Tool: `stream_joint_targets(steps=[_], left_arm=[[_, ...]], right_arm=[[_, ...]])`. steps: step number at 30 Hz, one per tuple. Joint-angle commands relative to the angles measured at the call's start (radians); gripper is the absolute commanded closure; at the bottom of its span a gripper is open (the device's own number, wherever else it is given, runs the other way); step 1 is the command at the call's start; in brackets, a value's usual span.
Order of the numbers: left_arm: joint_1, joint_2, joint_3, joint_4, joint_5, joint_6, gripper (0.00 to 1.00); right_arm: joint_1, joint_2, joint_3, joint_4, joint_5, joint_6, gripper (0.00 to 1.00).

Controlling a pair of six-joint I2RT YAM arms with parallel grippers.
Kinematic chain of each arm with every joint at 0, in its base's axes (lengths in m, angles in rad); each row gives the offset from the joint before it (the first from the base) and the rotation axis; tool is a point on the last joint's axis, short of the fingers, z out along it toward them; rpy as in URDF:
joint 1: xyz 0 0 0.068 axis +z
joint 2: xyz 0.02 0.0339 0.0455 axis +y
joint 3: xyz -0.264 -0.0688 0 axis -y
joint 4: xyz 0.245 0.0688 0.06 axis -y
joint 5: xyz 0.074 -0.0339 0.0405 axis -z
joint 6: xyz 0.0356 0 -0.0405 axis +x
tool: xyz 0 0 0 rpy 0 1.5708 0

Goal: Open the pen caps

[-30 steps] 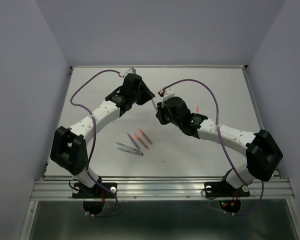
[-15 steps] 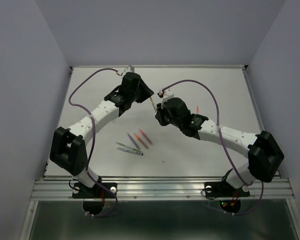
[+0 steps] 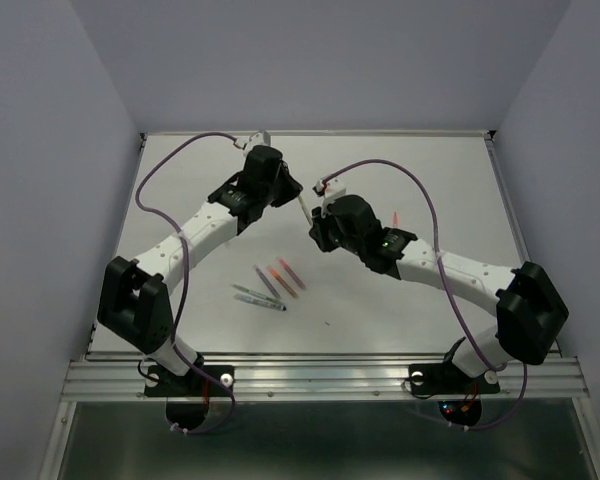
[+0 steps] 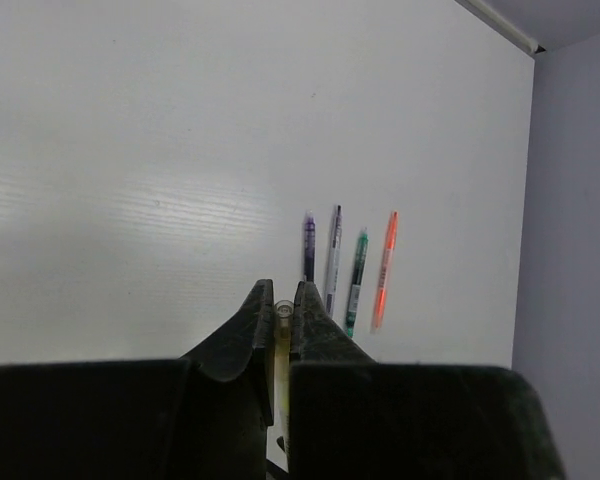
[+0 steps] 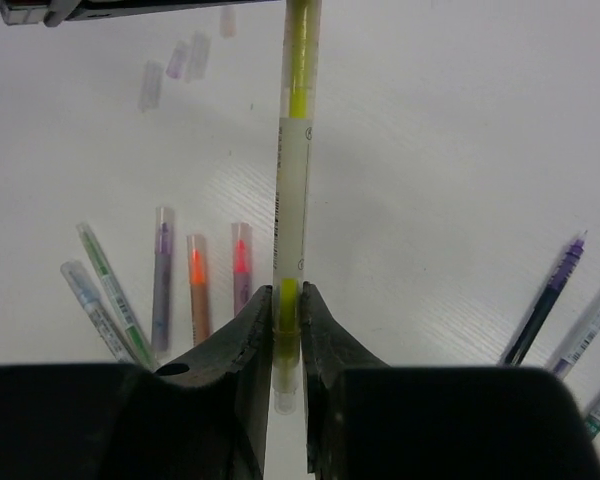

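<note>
A yellow pen [image 3: 305, 208] spans the gap between my two grippers above the table. My left gripper [image 3: 288, 192] is shut on its far end, which shows between the jaws in the left wrist view [image 4: 283, 312]. My right gripper [image 3: 318, 222] is shut on its near end [image 5: 287, 310], and the barrel runs straight up from the jaws in the right wrist view. I cannot tell whether the cap has parted from the barrel. Several other pens [image 3: 270, 285] lie on the table in front of the arms.
Purple, white, green and orange pens [image 4: 357, 282] lie side by side below the left gripper. Pens with clear caps [image 5: 197, 285] lie left of the right jaws, with more pens [image 5: 550, 300] at the right. Small blurred pale pieces [image 5: 180, 60] lie further off. A red piece [image 3: 395, 217] lies beside the right arm.
The left gripper has drawn back up and to the left, away from the right gripper. The gap between them has widened and more of the yellow pen shows.
</note>
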Motion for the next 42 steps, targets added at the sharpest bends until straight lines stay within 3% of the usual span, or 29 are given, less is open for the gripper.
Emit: stream_joint_targets(steps=[1, 7, 11, 13, 19, 27, 37, 42], left_arm=[[0.049, -0.052, 0.084, 0.065, -0.172, 0.126, 1.0], [0.176, 0.017, 0.217, 0.059, -0.171, 0.175, 1.0], [0.218, 0.056, 0.282, 0.051, -0.182, 0.19, 1.0], [0.241, 0.068, 0.296, 0.021, -0.156, 0.18, 1.0], [0.242, -0.006, 0.115, -0.036, -0.182, 0.146, 1.0], [0.245, -0.047, -0.129, -0.082, -0.165, 0.111, 1.0], [0.244, 0.065, -0.143, -0.156, -0.226, 0.117, 1.0], [0.244, 0.131, -0.129, -0.168, -0.229, 0.112, 1.0]], right_arm=[[0.014, -0.047, -0.006, -0.091, -0.233, -0.06, 0.99], [0.088, -0.147, -0.16, -0.127, -0.404, 0.011, 0.99], [0.111, -0.215, -0.209, -0.134, -0.37, 0.076, 0.99], [0.111, -0.235, -0.214, -0.137, -0.271, 0.093, 0.99], [0.079, -0.177, -0.175, -0.137, -0.004, 0.171, 0.99], [-0.087, 0.021, -0.082, -0.137, 0.159, 0.217, 0.98], [-0.135, 0.208, 0.001, -0.137, 0.227, 0.183, 0.92], [-0.144, 0.235, 0.013, -0.145, 0.222, 0.193, 0.84]])
